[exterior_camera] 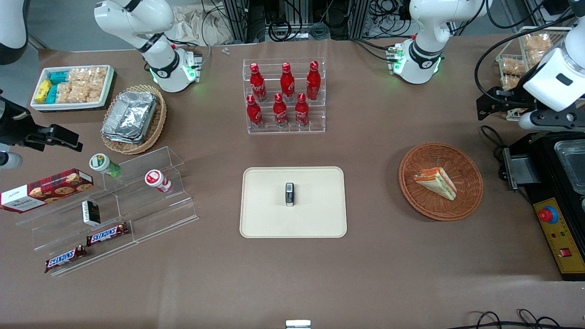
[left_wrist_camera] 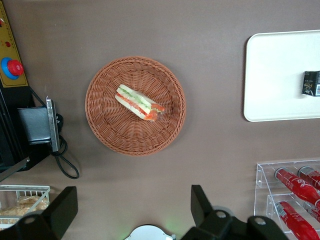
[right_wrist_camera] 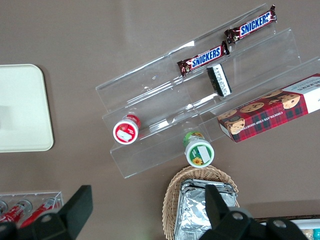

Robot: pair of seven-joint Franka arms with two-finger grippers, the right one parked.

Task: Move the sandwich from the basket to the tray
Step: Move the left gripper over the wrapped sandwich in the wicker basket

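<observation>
The sandwich [exterior_camera: 436, 182] [left_wrist_camera: 139, 101], a small wedge of white bread with orange, red and green layers, lies on its side in the round reddish-brown wicker basket [exterior_camera: 413, 201] [left_wrist_camera: 115, 135]. The cream tray [exterior_camera: 274, 219] [left_wrist_camera: 275, 75] lies flat at the table's middle, beside the basket, with a small dark packet [exterior_camera: 289, 194] [left_wrist_camera: 311, 83] on it. My gripper [exterior_camera: 491, 104] [left_wrist_camera: 131, 207] hangs high over the table, farther from the front camera than the basket and toward the working arm's end. It is open, the fingers wide apart with nothing between them.
A clear rack of red cola bottles [exterior_camera: 285, 96] [left_wrist_camera: 295, 195] stands farther from the front camera than the tray. A black machine with a red button [exterior_camera: 548, 214] [left_wrist_camera: 12, 67] and a loose cable [exterior_camera: 491, 135] sit beside the basket. A wire rack of snack bags [exterior_camera: 525, 50] stands near the gripper.
</observation>
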